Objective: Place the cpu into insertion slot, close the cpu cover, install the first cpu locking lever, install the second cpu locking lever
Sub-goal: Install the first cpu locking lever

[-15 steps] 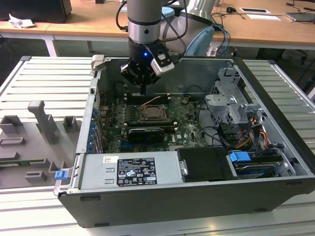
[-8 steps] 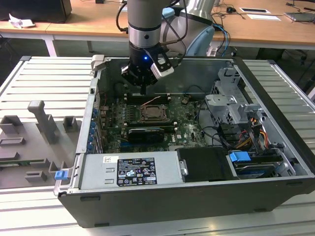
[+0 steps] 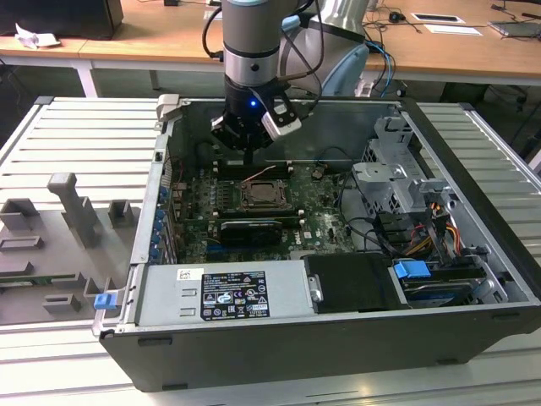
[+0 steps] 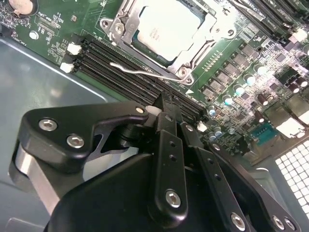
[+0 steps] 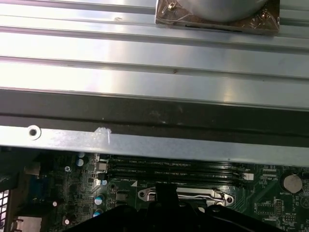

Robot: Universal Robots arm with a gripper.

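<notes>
While the open computer case point(image 3: 473, 254) sits on a ribbed metal table point(image 3: 51, 144), grey fixture blocks point(image 3: 72, 207) stand at the exterior view's left. The gripper point(image 3: 251, 155) hangs inside the case, just beyond the insertion slot point(image 3: 267, 195); its fingers are closed together and appear to hold nothing. In the second wrist view the cpu point(image 4: 166, 26) lies in the slot with the cpu cover point(image 4: 190, 55) framing it, and a wire locking lever point(image 4: 140, 71) lies beside the memory slots point(image 4: 120, 79). I judge the cpu light, stiff and fragile, best gripped by its edges. A white label point(image 3: 221, 294) on the power supply carries print too small to read.
</notes>
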